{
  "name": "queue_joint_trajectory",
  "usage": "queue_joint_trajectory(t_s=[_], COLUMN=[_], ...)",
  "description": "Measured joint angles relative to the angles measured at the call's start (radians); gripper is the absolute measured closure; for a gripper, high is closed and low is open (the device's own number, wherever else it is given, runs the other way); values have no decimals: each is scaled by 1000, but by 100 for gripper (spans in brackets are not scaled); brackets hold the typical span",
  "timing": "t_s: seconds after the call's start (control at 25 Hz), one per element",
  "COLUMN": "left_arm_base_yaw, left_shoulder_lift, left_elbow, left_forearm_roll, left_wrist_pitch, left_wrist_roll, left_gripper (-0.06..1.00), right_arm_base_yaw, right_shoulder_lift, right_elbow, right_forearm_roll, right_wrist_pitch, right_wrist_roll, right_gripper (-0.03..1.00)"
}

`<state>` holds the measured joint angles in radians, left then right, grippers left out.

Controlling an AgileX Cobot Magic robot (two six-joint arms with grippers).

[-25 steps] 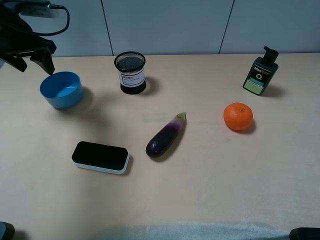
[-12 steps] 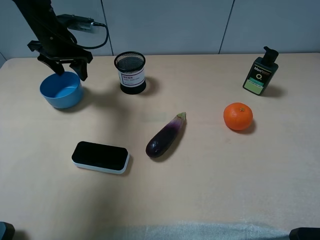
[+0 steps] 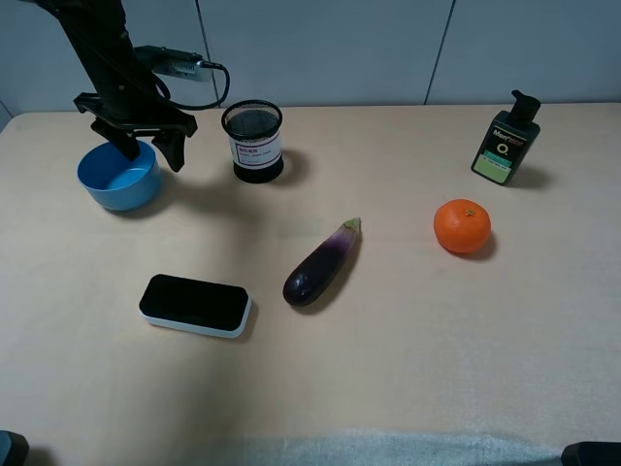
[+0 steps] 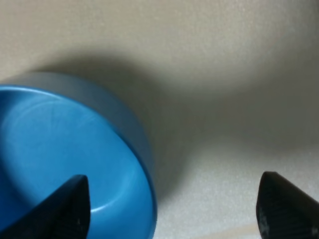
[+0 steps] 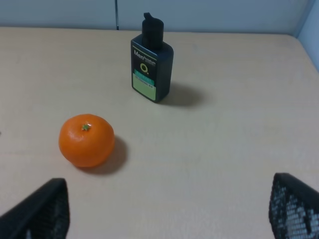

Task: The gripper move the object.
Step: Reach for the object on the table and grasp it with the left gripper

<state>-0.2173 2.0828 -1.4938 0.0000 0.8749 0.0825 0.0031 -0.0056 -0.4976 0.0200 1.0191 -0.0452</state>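
Note:
The blue bowl [image 3: 114,181] stands at the far left of the table. My left gripper [image 3: 150,153] is open and hangs over the bowl's right rim, one finger [image 3: 126,148] over the inside and the other [image 3: 176,155] outside, toward the mesh cup. In the left wrist view the bowl [image 4: 60,149] fills one side; the gripper [image 4: 174,209] straddles its rim with one fingertip [image 4: 67,206] over the inside. I cannot tell whether it touches. My right gripper [image 5: 167,214] is open and empty, short of the orange.
A black mesh cup [image 3: 253,142] with a white label stands just right of the bowl. A black-and-white eraser [image 3: 195,305], an eggplant [image 3: 322,263], an orange [image 3: 462,225] [image 5: 86,140] and a dark pump bottle [image 3: 505,140] [image 5: 151,68] lie across the table.
My left gripper has swung from the far left edge rightward and down to the bowl's right rim. The bowl and the other things have not moved.

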Motion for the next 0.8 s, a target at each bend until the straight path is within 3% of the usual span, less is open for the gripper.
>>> queue_joint_trajectory(t_s=[0.8], left_arm_base_yaw=[4], left_shoulder_lift=[116], left_elbow=[-7], left_forearm_roll=[12], left_wrist_pitch=[-22], left_wrist_roll=[-2], left_gripper=[26], right_arm_base_yaw=[0], right_shoulder_lift=[0], right_elbow=[0], right_forearm_roll=[0], right_wrist_pitch=[0], right_wrist_roll=[0], right_gripper=[36])
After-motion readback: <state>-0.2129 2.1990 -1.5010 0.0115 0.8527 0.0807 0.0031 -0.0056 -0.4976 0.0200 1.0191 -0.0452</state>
